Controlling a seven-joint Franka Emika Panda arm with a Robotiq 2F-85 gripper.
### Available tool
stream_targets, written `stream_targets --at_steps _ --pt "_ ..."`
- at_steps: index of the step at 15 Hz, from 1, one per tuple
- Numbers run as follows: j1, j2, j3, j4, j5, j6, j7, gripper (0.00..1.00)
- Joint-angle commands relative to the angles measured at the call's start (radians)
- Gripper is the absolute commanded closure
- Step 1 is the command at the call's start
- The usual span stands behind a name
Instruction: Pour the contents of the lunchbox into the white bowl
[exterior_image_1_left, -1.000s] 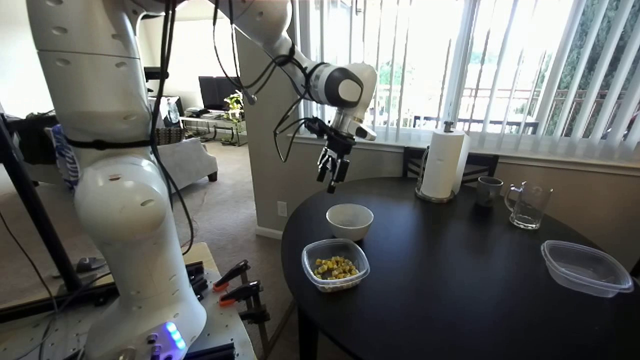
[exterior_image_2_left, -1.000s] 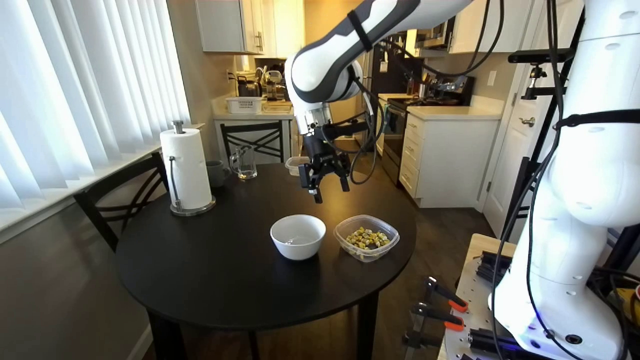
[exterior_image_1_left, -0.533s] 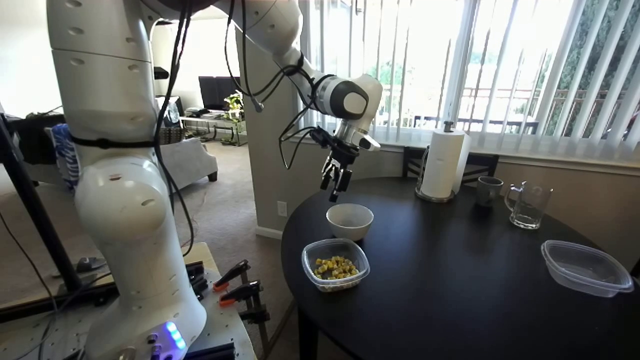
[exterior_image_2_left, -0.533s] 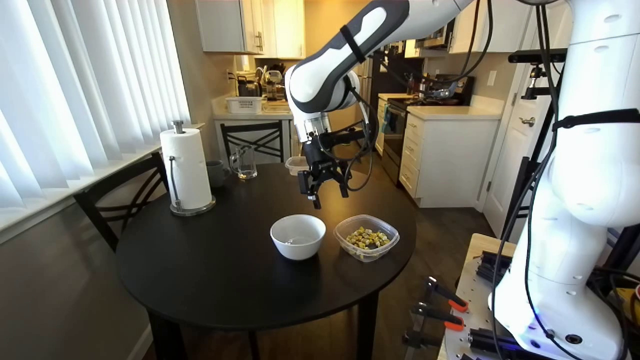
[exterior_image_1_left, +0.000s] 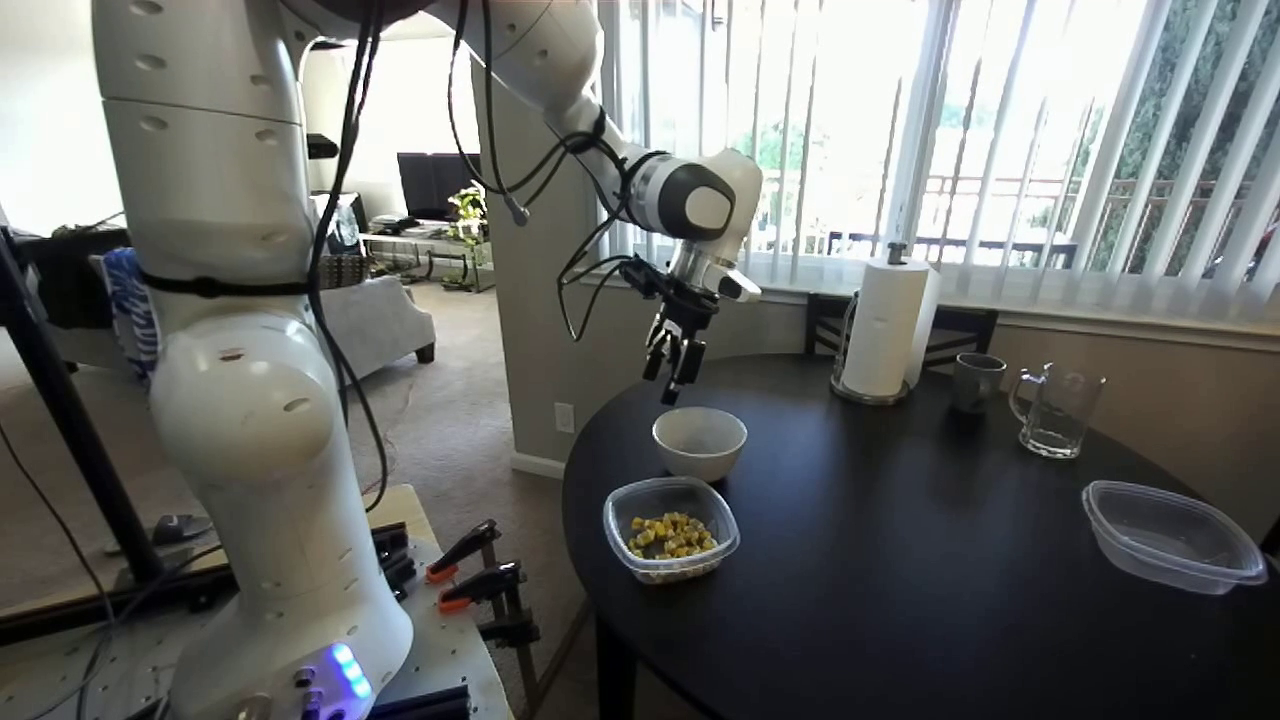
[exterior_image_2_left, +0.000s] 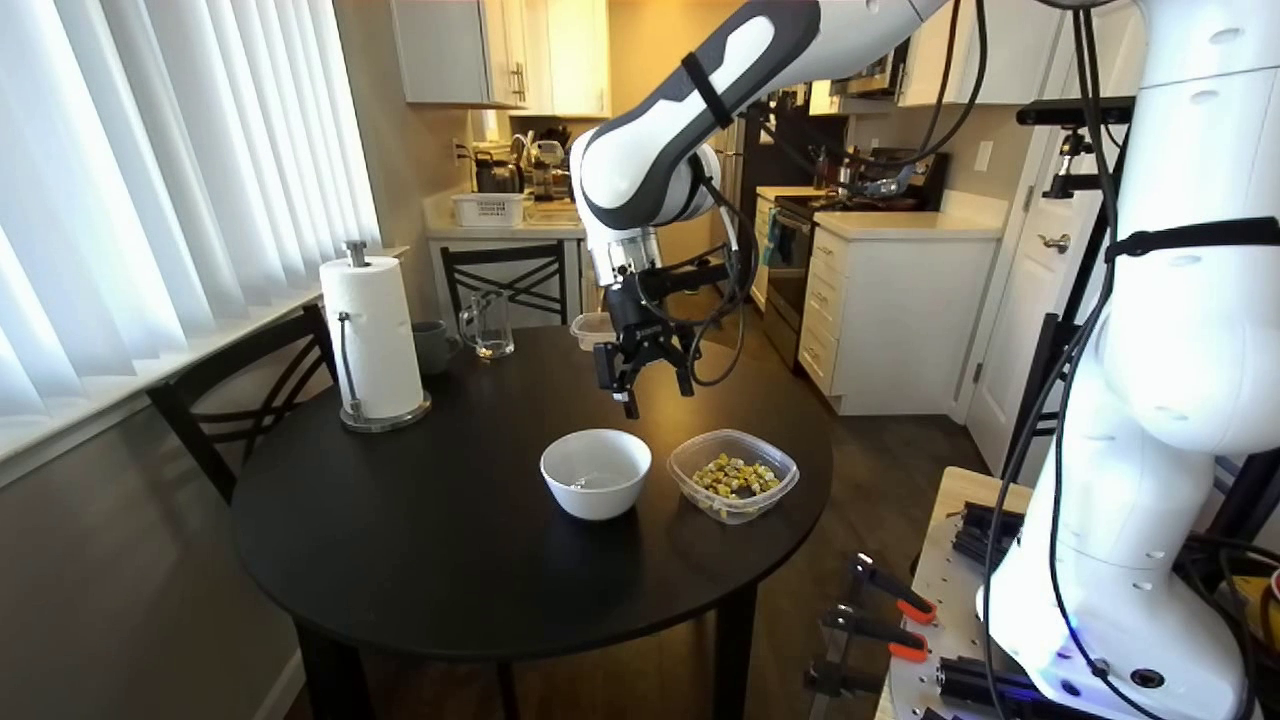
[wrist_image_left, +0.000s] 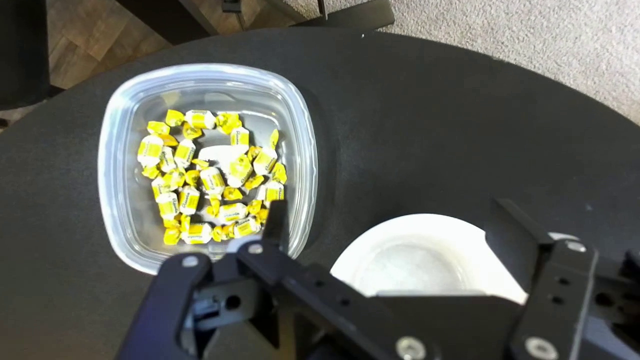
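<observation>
1. Gripper (wrist_image_left: 397, 227) poised in the air above the table (exterior_image_2_left: 420, 540), its fingers (wrist_image_left: 277, 227) well apart and holding nothing.

2. Lunchbox (wrist_image_left: 306, 165): upright on the table, lower than the fingertips and off to one side, up and left of them in the wrist view. It stands on the robot base (exterior_image_2_left: 1150, 600) side of the white bowl (exterior_image_2_left: 592, 505). Roughly square, it offers no clear long axis; my judgement is that the coming move goes sideways and down to its rim.

3. Wrapped sweets (wrist_image_left: 212, 180) lie inside it, and none show in the bowl, so pouring seems not yet begun. Twisted yellow-and-white wrappers read plainly only in the wrist view; both exterior views give small yellowish lumps.

4. As for the bowl, it is upright, just beside the lunchbox. In an exterior view the lunchbox (exterior_image_1_left: 690, 565) overlaps it; the wrist view shows a strip of table between them. There the bowl also appears between the fingers, though both exterior views put the gripper higher; whether straight above, the poor sense of depth leaves me unsure.

5. Farther out, an exterior view shows whole a flatter clear container (exterior_image_1_left: 1168, 562), well apart, with a glass mug (exterior_image_1_left: 1060, 412), a grey mug (exterior_image_1_left: 976, 383) and a paper towel roll (exterior_image_1_left: 883, 330).
</observation>
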Motion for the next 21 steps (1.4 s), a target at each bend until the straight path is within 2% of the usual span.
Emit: stream_targets --at_steps 1,5,8,12,16,21 --pt "0.009 -0.027 -0.007 -0.119 -0.035 0.172 -0.013 0.0" --pt "-0.001 -0.067 -0.033 -0.312 -0.092 0.429 0.013 0.0" --pt "-0.003 -0.136 -0.062 -0.47 -0.163 0.691 0.038 0.0" --pt "-0.013 -0.142 -0.073 -0.562 -0.206 0.892 0.038 0.0" --pt "-0.014 -0.111 -0.074 -0.579 -0.229 0.959 0.057 0.0" --pt "-0.004 -0.071 -0.088 -0.543 -0.353 0.938 0.158 0.0"
